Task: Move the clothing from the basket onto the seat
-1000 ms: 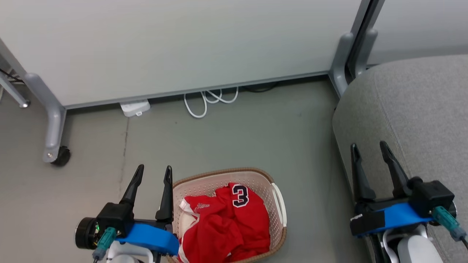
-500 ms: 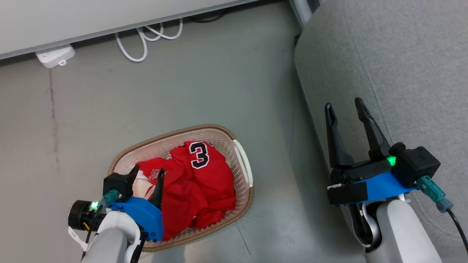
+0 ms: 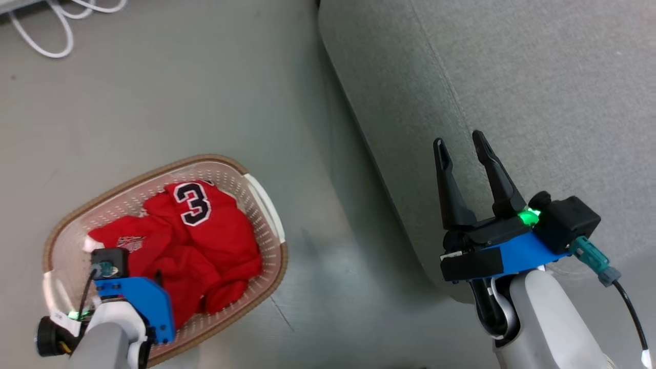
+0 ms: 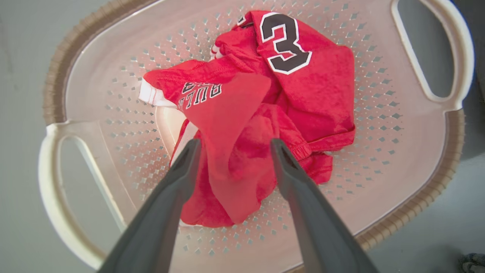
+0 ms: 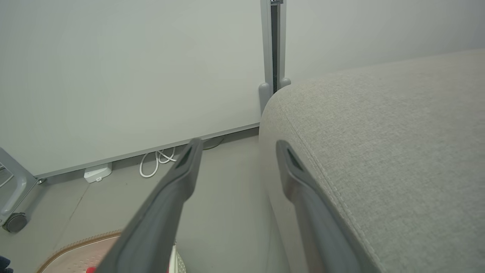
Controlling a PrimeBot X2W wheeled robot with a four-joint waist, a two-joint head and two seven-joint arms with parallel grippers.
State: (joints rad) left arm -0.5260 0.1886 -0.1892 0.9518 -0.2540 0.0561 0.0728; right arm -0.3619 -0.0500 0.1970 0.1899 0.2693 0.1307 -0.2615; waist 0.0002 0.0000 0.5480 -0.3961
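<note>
Number 3 (image 4: 285, 42), black edged white, marks crumpled red clothing (image 4: 314, 98) lying in the cream basket (image 4: 416, 151). The left hand (image 4: 234, 143) is spread wide over it, and the right hand (image 3: 459, 138) gapes beside the grey seat (image 3: 538, 77).

The left gripper (image 4: 235, 142) sits at about 8 o'clock in the head view. Its pale forearm (image 3: 110, 338) rises from the bottom edge, and the wrist tips steeply down so the fingers look foreshortened. Its jaws stand wide apart. The right gripper (image 3: 458, 137) is at about 4 o'clock, fingers aimed toward 12 o'clock, spread and holding nothing, with a green light (image 3: 525, 217) lit at its wrist.
</note>
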